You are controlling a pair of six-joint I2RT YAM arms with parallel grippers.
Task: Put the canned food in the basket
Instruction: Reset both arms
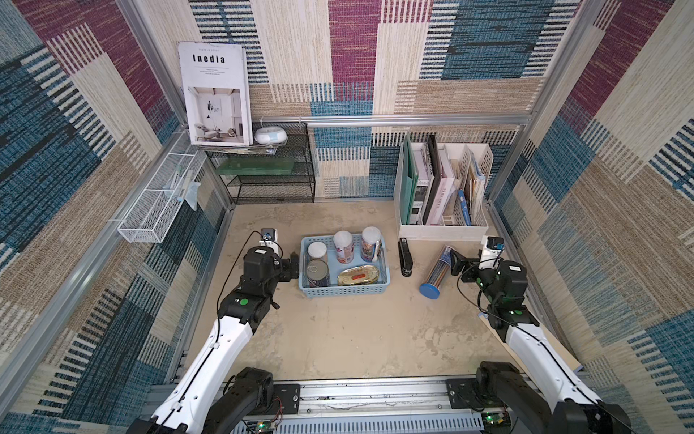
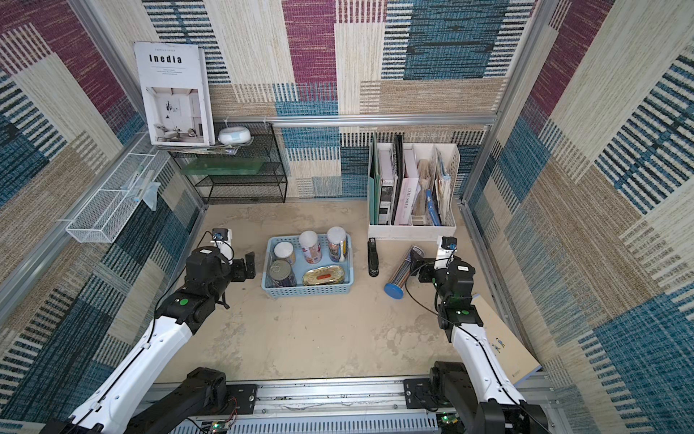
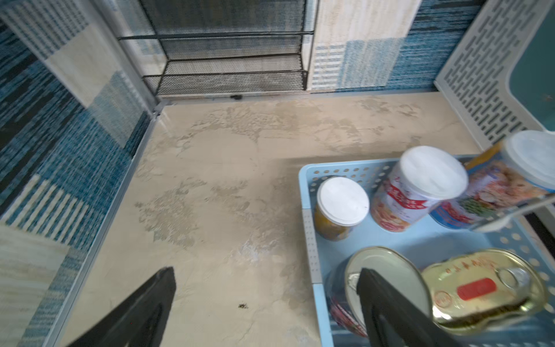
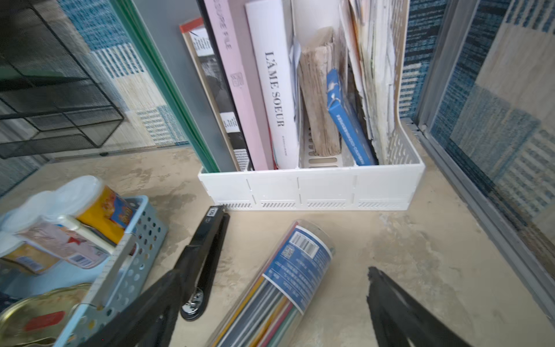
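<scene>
We read the bench as a clock face, with the arms' base at 6.

Near the middle sits the light-blue basket, and all five cans are inside it. The silver-topped tin stands in its 7 o'clock corner. The flat gold tin lies at its 5 o'clock.

Along the basket's far wall three cans stand upright. From 10 to 2 they are the short white-lidded can, the red-labelled can and the blue-labelled can.

The left tool sits just outside the basket's 9 o'clock wall, fingers spread and gripping nothing.

Toward 3 o'clock a blue-capped tube lies on the bench with its cap pointing to 6. The right tool hangs at the tube's far end, fingers spread wide. In the right wrist view the tube runs between them, but they do not touch it.

Between the tube and the basket lies a black stapler.

Farther off, a white file organizer stands at 1 o'clock. A black wire shelf stands at 11 against the back wall with a book propped on top. A white wire basket hangs on the side wall at 10.
</scene>
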